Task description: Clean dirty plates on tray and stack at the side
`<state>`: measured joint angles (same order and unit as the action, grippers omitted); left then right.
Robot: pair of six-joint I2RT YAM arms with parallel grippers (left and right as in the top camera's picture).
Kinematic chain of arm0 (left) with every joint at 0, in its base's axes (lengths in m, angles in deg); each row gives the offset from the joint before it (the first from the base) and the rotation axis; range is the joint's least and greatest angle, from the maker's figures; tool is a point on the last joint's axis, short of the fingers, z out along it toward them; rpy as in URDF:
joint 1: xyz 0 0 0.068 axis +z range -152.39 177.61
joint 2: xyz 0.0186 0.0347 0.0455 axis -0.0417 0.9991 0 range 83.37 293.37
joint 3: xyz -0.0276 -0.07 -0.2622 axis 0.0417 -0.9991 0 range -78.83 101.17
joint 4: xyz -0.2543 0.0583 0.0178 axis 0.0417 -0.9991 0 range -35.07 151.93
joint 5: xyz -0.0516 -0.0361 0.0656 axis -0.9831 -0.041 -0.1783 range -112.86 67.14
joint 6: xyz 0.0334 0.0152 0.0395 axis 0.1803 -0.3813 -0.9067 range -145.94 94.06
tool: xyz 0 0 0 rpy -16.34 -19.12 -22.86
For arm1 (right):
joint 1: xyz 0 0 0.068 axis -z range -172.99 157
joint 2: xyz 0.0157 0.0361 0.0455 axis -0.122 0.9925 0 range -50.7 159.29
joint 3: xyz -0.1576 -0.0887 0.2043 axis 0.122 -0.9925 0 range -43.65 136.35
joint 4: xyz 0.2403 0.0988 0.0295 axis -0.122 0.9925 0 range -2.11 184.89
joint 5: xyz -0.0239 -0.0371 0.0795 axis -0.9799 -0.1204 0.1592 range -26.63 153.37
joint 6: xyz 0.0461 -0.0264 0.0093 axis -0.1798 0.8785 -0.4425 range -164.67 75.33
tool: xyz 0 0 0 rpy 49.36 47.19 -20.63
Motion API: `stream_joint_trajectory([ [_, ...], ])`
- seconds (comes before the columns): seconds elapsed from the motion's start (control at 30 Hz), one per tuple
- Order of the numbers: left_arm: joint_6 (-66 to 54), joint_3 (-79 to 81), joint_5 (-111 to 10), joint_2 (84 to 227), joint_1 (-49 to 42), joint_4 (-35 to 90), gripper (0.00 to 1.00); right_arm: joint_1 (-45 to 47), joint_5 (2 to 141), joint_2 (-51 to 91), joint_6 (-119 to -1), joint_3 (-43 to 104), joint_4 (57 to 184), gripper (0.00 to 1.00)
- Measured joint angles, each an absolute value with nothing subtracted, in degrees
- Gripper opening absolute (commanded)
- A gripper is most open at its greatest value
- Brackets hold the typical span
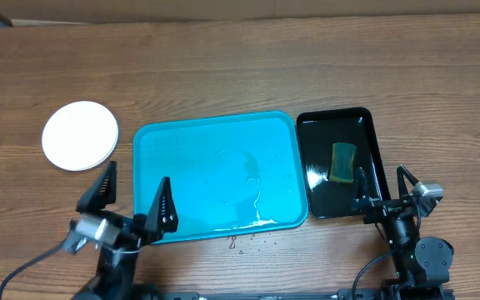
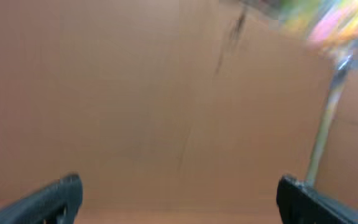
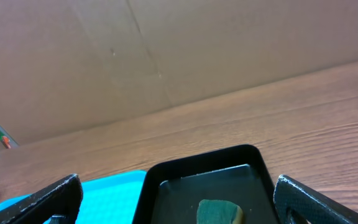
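Observation:
The turquoise tray point(image 1: 215, 175) lies mid-table holding only a film of water; its corner shows in the right wrist view point(image 3: 104, 193). A stack of plates with a white one on top point(image 1: 80, 135) sits on the table left of the tray; how many are in it I cannot tell. My left gripper point(image 1: 133, 198) is open and empty at the tray's front left corner; its wrist view point(image 2: 179, 199) shows blurred brown background and a blurred colourful object on a thin pole. My right gripper point(image 1: 382, 187) is open and empty at the front of the black tray point(image 1: 340, 162), also in its wrist view point(image 3: 176, 202).
The glossy black tray point(image 3: 204, 171) stands right of the turquoise tray and holds a green and yellow sponge point(image 1: 343, 161), also in the right wrist view point(image 3: 219, 211). Water drops point(image 1: 244, 242) lie on the wood in front of the turquoise tray. A cardboard wall point(image 3: 166, 50) stands behind the table.

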<state>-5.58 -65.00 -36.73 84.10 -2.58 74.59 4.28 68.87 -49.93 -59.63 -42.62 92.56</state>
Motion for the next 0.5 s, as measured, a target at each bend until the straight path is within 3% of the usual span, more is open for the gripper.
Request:
stream_joint_trajectory([
  [0.17,-5.58,-71.1,-34.98,84.06,-3.03,83.27,1.0,4.31,68.84,-49.93,-59.61,-42.62,92.6,1.0],
  [0.5,-5.58,-78.36,-32.21,84.06,-3.17,75.73,1.0,4.31,68.87,-49.93,-59.63,-42.62,92.62,1.0],
])
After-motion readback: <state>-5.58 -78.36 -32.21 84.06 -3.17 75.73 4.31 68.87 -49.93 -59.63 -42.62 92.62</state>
